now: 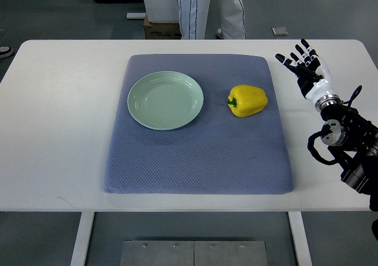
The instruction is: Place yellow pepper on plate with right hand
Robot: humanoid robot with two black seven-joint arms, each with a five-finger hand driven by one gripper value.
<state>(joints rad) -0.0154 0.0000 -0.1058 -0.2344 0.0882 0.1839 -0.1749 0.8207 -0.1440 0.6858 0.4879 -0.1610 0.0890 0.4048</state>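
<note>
Yellow pepper (248, 100) sits on its side on the blue mat (195, 159), just right of the empty green plate (165, 100), while the right hand (305, 67) hovers over the white tabletop (59, 130) beyond the mat's right edge, fingers spread and gripping nothing.

Hand: we see the right hand (305, 65) in white shell with black fingers (293, 58) and white bands.
Wrist: behind the hand, a silver metal ring (323, 102) joins it to the arm.
Arm: we see a black forearm (354, 148) with a round grey joint cap (332, 133).
Cables: black cables (316, 151) loop beside that joint, another arcs just behind the wrist.
</note>
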